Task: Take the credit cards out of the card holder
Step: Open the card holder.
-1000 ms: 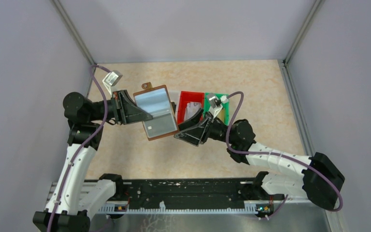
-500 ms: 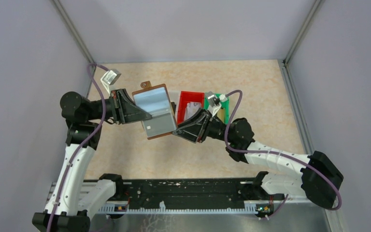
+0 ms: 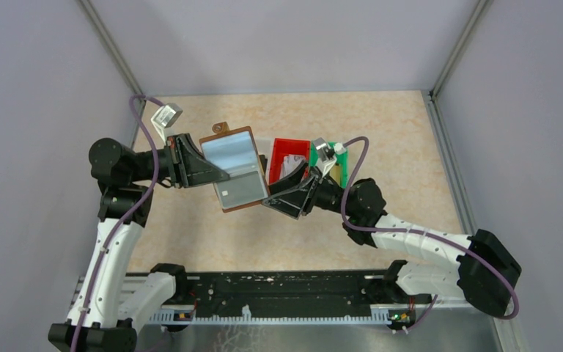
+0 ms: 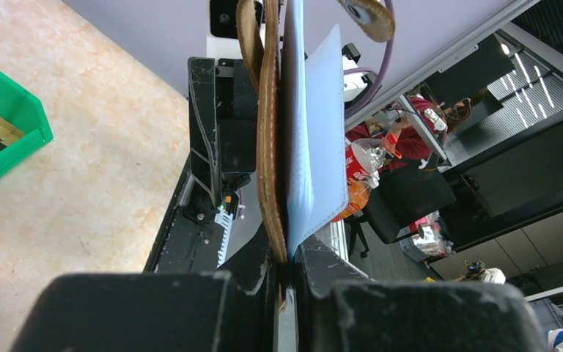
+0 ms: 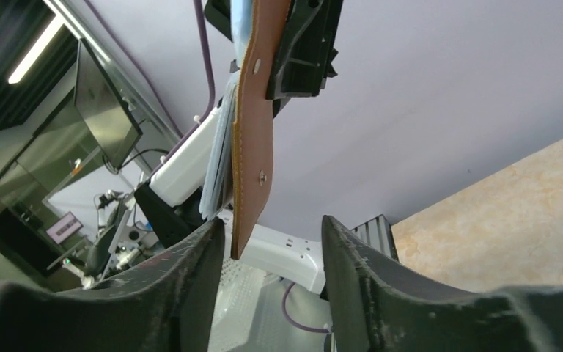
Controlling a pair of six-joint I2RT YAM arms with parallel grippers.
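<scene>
The brown card holder (image 3: pixel 234 170) hangs open in the air, its pale blue sleeves facing up, a silvery card (image 3: pixel 240 187) in the lower sleeve. My left gripper (image 3: pixel 220 174) is shut on the holder's left edge; in the left wrist view the brown cover (image 4: pixel 267 169) and a blue sleeve (image 4: pixel 315 161) run up from between my jaws (image 4: pixel 287 264). My right gripper (image 3: pixel 273 202) is open at the holder's lower right corner. In the right wrist view the brown cover (image 5: pixel 253 147) hangs edge-on with its tip between my open fingers (image 5: pixel 273 249), close to the left one.
A red bin (image 3: pixel 290 158) holding pale cards stands on the table just right of the holder, with a green bin (image 3: pixel 341 167) beside it, partly behind my right arm. The green bin also shows in the left wrist view (image 4: pixel 4 125). Grey walls enclose the table.
My right gripper has stayed at the holder's lower right corner. The left arm and holder have barely moved.
</scene>
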